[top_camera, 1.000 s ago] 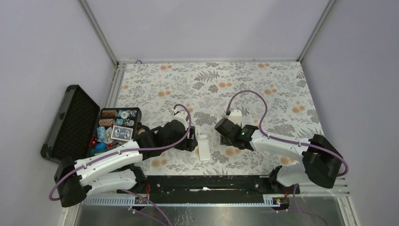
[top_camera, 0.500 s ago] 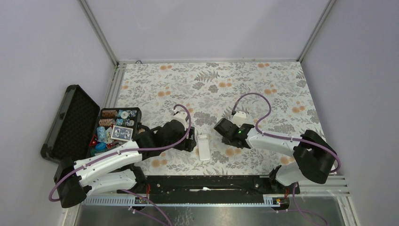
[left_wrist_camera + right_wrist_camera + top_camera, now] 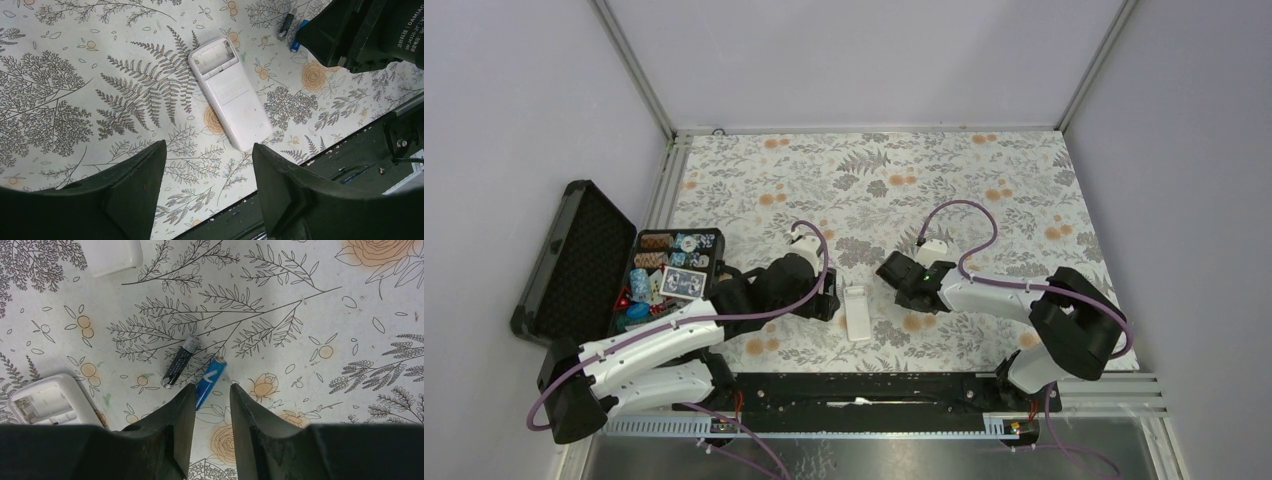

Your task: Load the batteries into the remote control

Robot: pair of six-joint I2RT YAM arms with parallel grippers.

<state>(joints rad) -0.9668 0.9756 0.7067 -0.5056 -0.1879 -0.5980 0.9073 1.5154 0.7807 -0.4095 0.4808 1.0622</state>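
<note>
Right gripper (image 3: 213,388), jaws narrowly parted and grasping nothing, straddles the lower end of the small blue cylindrical battery (image 3: 210,376) at frame centre.

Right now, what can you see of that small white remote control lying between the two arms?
The remote control is a small white, plastic-looking handset lying flat and back-up on the flowered tablecloth. Its face is turned down, out of sight. The battery bay at one end is uncovered and empty, with small metal contacts showing. Only the cloth touches it.
</note>
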